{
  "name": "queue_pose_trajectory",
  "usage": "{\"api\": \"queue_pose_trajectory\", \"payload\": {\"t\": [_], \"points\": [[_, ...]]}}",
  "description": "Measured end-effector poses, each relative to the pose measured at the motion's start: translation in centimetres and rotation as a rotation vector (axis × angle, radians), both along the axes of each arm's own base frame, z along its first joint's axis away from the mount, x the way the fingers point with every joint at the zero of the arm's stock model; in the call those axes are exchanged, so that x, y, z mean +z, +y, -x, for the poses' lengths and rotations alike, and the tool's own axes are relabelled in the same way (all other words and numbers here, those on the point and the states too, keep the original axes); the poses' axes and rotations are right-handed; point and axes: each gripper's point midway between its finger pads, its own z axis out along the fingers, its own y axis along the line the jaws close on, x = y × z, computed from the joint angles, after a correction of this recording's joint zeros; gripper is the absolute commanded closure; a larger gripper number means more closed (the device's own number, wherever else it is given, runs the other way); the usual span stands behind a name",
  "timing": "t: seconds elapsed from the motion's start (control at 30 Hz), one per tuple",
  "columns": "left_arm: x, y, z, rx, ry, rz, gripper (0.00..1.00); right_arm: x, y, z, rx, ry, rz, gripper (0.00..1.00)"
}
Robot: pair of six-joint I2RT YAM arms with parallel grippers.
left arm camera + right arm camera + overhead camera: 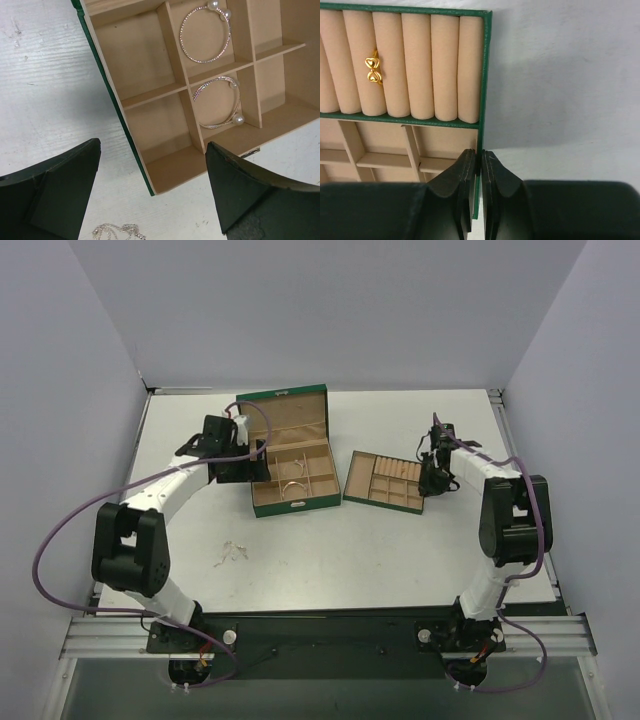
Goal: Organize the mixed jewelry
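Observation:
The green box lies open at the table's middle. In the left wrist view two silvery wire bangles tipped with pearls lie in its tan compartments, one behind the other. A fine pale chain lies on the table by the box's corner and also shows in the top view. My left gripper is open and empty above that corner. A gold heart ring sits between the ring rolls of the small green tray. My right gripper is shut on the tray's right wall.
The tray lies just right of the box. White walls close the table on the left, back and right. Both arms' purple cables arc over the table's sides.

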Motion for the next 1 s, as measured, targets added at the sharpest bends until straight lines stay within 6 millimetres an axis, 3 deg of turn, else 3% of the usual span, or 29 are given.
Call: {"api": "queue_pose_trajectory", "payload": {"t": [0.3,0.67,0.77,0.9,1.0], "points": [[-1.8,0.3,-1.5,0.037,0.040,0.002,0.12,0.3,-4.0,0.0,0.001,0.015,0.128,0.93],[-4.7,-0.1,-2.5,0.056,0.107,0.031,0.42,1.8,-5.7,-1.6,0.158,-0.006,0.201,1.00],[-5.1,-0.1,-2.4,0.056,0.120,0.032,0.57,2.0,-5.9,-2.2,0.204,-0.011,0.220,1.00],[-5.1,0.1,-2.4,0.068,0.127,0.038,0.65,1.7,-6.2,-2.3,0.242,0.004,0.233,1.00],[-5.3,-0.2,-2.2,0.071,0.133,0.049,0.71,1.0,-7.0,-2.0,0.245,0.028,0.237,0.93]]}}
